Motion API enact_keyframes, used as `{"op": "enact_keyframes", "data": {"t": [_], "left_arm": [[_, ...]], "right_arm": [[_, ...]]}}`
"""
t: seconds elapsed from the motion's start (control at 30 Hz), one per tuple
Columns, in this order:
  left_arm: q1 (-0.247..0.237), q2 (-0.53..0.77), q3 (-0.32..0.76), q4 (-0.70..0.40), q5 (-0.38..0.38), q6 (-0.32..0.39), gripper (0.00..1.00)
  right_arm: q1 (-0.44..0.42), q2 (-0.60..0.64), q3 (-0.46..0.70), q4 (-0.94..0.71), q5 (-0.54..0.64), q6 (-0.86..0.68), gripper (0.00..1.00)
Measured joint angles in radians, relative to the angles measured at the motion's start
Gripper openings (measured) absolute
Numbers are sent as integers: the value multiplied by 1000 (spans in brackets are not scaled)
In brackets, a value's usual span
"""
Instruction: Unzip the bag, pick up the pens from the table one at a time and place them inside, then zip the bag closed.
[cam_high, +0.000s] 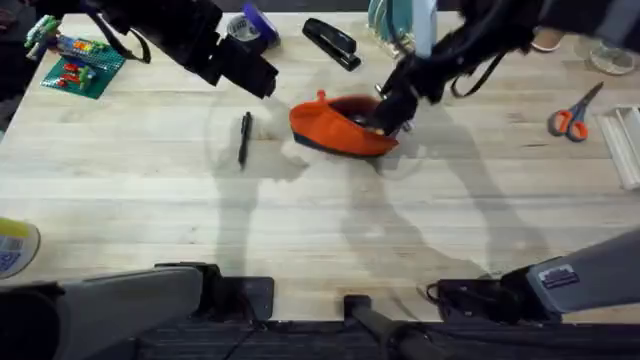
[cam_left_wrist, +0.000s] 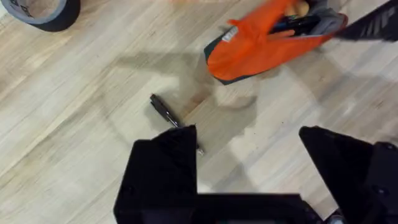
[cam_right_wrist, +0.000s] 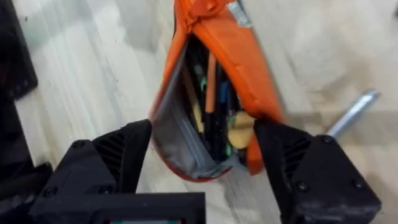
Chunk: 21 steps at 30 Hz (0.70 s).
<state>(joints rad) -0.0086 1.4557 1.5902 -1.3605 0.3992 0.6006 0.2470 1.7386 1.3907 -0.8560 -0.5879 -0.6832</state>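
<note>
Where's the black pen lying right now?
In the overhead view the black pen lies on the table, left of the orange bag and apart from it. The left wrist view shows it just ahead of the left gripper.

The table (cam_high: 330, 220) is a light wooden plank top with visible grain. The orange bag (cam_high: 340, 127) lies on it directly under the right gripper (cam_high: 393, 118), its zip open. A black pen (cam_high: 244, 138) lies on the wood to the left of that gripper, just below the left gripper (cam_high: 262, 80). A black stapler (cam_high: 331, 43) rests beyond the bag. Orange-handled scissors (cam_high: 572, 115) lie well off to the right gripper's right. A green block board (cam_high: 82, 62) sits far to the left, and a tape roll (cam_high: 15, 247) lies near the far edge.
</note>
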Motion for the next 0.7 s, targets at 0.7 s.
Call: {"op": "enact_keyframes", "data": {"t": [0.7], "left_arm": [[0, 0, 0, 0, 0, 0, 995]], "right_arm": [[0, -124, 298, -261, 384, 230, 996]]}}
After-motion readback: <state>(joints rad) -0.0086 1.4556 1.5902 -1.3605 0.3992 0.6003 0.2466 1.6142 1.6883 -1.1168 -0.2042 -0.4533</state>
